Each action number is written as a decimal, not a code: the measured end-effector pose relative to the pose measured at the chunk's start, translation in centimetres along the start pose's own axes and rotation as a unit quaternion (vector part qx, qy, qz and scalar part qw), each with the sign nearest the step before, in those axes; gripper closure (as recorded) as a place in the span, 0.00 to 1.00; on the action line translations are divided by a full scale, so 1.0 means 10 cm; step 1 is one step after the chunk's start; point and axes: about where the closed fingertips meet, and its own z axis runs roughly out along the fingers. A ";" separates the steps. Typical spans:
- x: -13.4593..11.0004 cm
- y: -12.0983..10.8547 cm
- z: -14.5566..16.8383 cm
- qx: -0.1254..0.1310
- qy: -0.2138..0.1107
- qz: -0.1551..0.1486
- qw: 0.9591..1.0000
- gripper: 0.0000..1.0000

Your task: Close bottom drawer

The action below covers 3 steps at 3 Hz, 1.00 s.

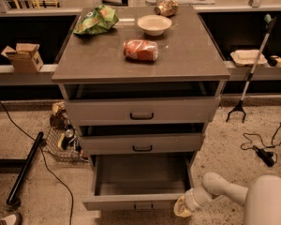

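The bottom drawer [140, 201] of the grey cabinet is pulled far out, showing its plain grey box interior; its flat front with a small dark loop handle [144, 206] sits near the frame's lower edge. The middle drawer [141, 143] and top drawer [141, 110] above it stand slightly out. My white arm comes in from the lower right, and my gripper [181, 208] is at the right end of the bottom drawer's front, touching or nearly touching it.
On the cabinet top [187, 55] lie a green chip bag [96, 19], a white bowl [154, 24], a red can [140, 50] on its side and a small crumpled item [166, 7]. A wire basket [61, 142], black pole [24, 168] and cables lie on the floor left; a grabber tool [250, 69] leans right.
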 end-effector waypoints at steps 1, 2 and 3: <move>0.00 0.00 0.00 0.000 0.000 0.000 1.000 0.11; 0.02 -0.02 0.03 0.004 -0.001 0.001 1.000 0.00; 0.06 -0.21 0.06 0.006 -0.001 -0.013 1.000 0.00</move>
